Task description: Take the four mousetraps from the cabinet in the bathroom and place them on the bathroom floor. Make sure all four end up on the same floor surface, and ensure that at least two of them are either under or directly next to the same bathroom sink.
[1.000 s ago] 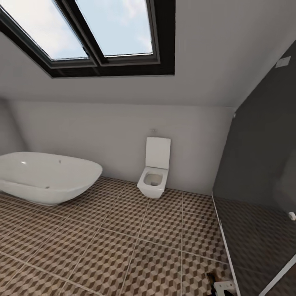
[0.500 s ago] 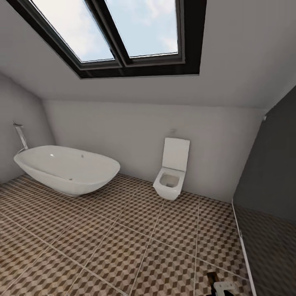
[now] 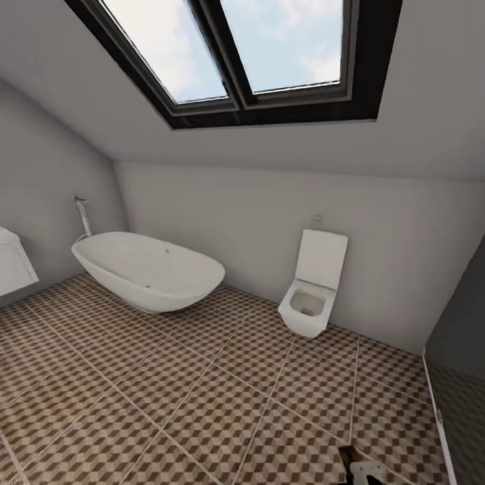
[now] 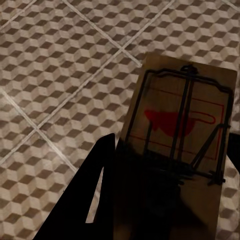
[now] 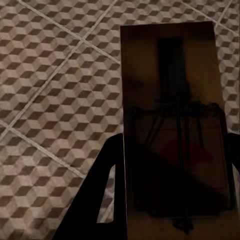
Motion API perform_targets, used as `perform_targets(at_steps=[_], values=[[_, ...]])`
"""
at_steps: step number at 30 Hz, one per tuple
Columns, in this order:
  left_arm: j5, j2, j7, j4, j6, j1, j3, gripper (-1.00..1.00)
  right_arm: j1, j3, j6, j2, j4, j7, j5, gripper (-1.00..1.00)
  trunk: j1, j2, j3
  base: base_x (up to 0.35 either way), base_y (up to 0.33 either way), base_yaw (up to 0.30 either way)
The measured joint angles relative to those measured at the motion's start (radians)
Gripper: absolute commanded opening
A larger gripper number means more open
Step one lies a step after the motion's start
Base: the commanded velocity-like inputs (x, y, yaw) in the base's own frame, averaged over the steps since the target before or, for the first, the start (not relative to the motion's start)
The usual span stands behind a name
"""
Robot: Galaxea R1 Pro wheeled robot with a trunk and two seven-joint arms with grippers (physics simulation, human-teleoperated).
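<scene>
In the left wrist view a tan mousetrap (image 4: 182,120) with a black spring bar and a red bit sits between my left gripper's (image 4: 165,165) dark fingers (image 4: 100,175), held over the cube-patterned bathroom floor (image 4: 55,75). My right gripper (image 5: 172,160) is shut on a second mousetrap (image 5: 170,95), also above the floor tiles (image 5: 55,90). At the head view's left edge a corner of the white straight-edged sink (image 3: 10,269) pokes in. The cabinet is mostly out of view.
An oval white bathtub (image 3: 148,269) with a tall tap (image 3: 83,215) stands at the back left, and a white square toilet (image 3: 311,296) hangs on the back wall. A dark grey shower wall (image 3: 465,330) is at the right, under a sloped skylight (image 3: 256,54). Open tiled floor (image 3: 168,404) lies ahead.
The head camera has swung left: bathtub and toilet slid rightward in the picture, the dark shower wall mostly left the frame, and the sink's corner came in at the left.
</scene>
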Motion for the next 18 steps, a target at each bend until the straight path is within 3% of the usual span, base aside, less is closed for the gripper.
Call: perform_targets(at_steps=[18], values=[[0.000,0.000,0.000,0.000,0.002,0.000,0.000,-1.00,0.000,0.000,0.000,0.000,0.000,0.000,0.000,-1.00,0.000,0.000,0.000,0.325,0.000,0.300]])
